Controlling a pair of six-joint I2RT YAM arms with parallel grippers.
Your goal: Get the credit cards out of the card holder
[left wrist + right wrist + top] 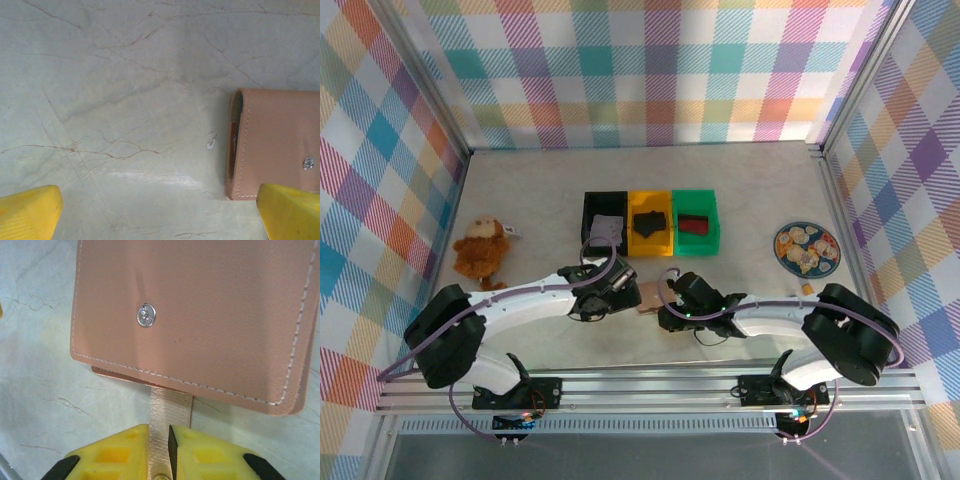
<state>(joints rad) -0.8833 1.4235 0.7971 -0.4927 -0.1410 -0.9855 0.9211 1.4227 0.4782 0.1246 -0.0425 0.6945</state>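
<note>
The pinkish-tan card holder (pixel 648 296) lies closed on the marbled table between my two grippers, snap stud up. Its snap strap (pixel 170 407) sticks out from under the cover, and my right gripper (pixel 167 432) is part open over that strap, with the holder (pixel 200 315) just ahead of the yellow fingers. My left gripper (pixel 160 210) is open over bare table, and its right fingertip (pixel 290 210) sits at the near corner of the holder (pixel 280 145). The holder's open edge faces the gap between those fingers. The credit cards are hidden inside. From above, the left gripper (pixel 620 288) and right gripper (pixel 667 308) flank the holder.
Black (pixel 590 212), yellow (pixel 667 236) and green (pixel 710 222) bins stand in a row behind the holder, each holding a wallet-like item. A brown plush monkey (pixel 480 250) lies at the left. A round patterned plate (pixel 807 247) lies at the right.
</note>
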